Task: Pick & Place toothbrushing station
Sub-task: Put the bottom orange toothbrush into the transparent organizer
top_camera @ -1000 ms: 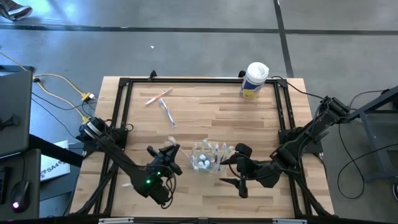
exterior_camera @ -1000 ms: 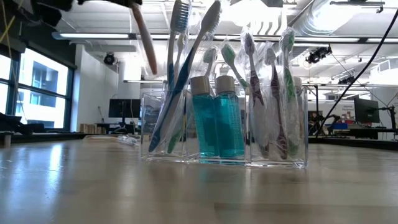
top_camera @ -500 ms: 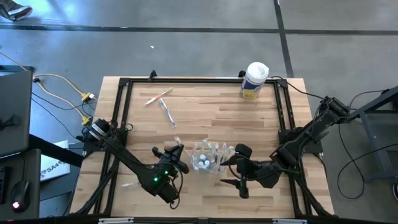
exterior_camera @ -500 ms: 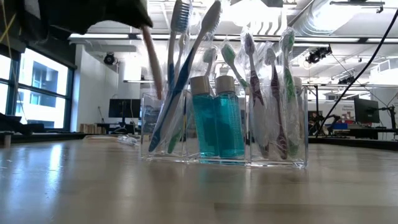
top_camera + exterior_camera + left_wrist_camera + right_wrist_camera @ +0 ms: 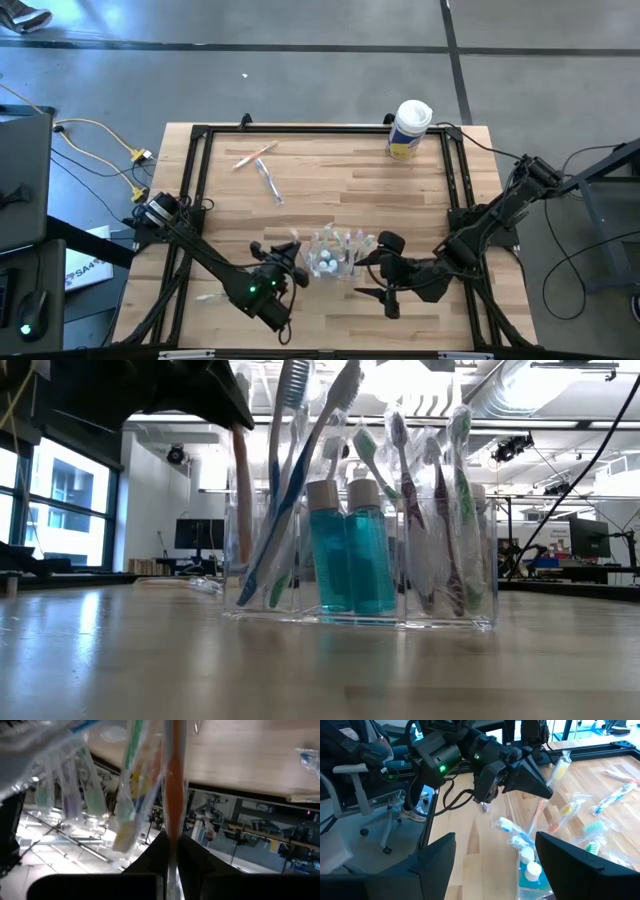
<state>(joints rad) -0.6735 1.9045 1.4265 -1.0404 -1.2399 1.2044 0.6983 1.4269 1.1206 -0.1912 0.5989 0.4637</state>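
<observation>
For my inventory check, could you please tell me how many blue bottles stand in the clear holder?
3. They stand together in the middle of the holder, two blue bottles side by side in front and one behind. Toothbrushes crowd around them, so another could be hidden behind.

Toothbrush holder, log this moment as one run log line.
left pincer: shut on orange toothbrush, lowering it into clear holder | right pincer: open beside holder | three toothbrushes loose on table

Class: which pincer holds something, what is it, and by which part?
The left pincer grips an orange-handled toothbrush near its handle's upper end, lowering it into the clear organizer. The right pincer is open, empty.
</observation>
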